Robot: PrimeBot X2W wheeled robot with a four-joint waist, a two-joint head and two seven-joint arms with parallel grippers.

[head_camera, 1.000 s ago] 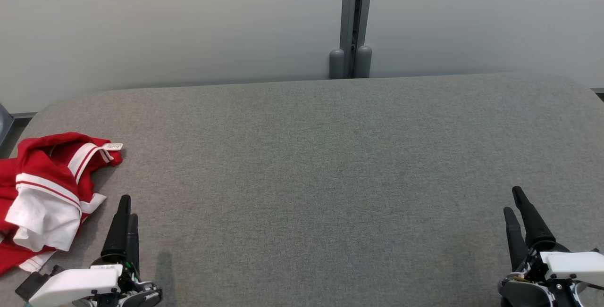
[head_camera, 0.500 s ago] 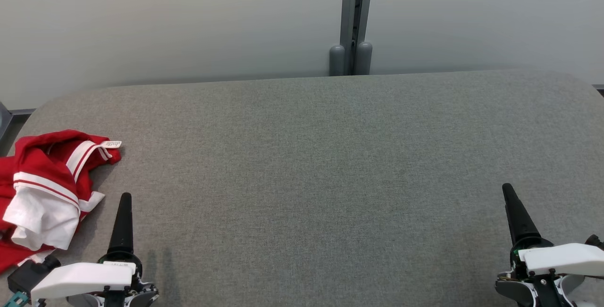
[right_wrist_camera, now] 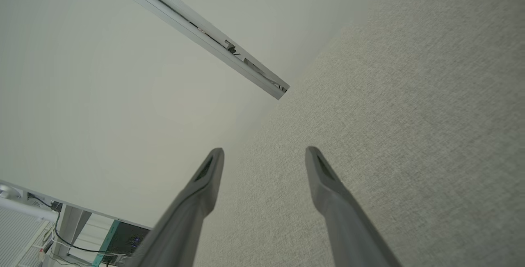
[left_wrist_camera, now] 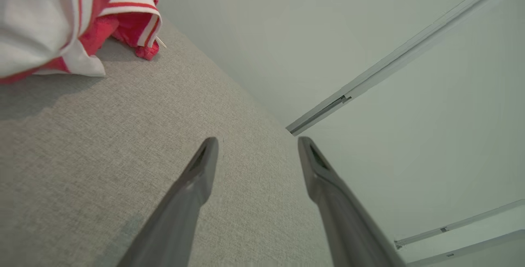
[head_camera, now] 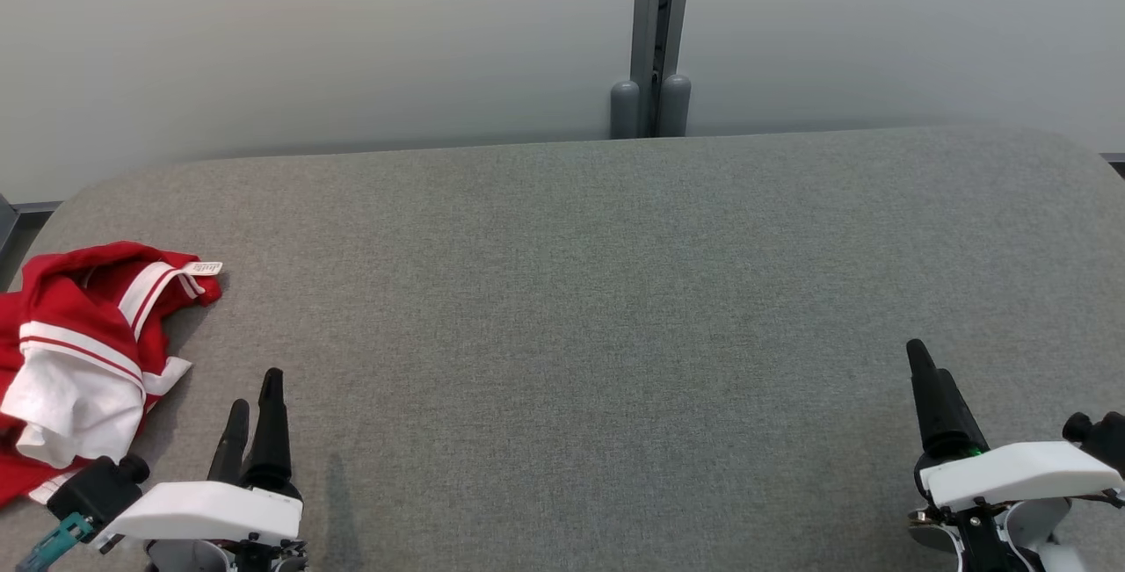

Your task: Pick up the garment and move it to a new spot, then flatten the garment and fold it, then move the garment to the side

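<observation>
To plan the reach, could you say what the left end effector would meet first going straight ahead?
The way looks free: the left end effector points across the grey table toward the wall, passing beside the red garment; depth is unclear.

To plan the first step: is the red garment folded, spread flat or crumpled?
Crumpled. The garment lies in a bunched heap on the grey surface, its layers overlapping unevenly.

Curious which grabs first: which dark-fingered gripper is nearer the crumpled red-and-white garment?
The left gripper, lower left in the head view: the red-and-white garment lies just beside it; the right gripper is far across the grey fabric surface.
</observation>
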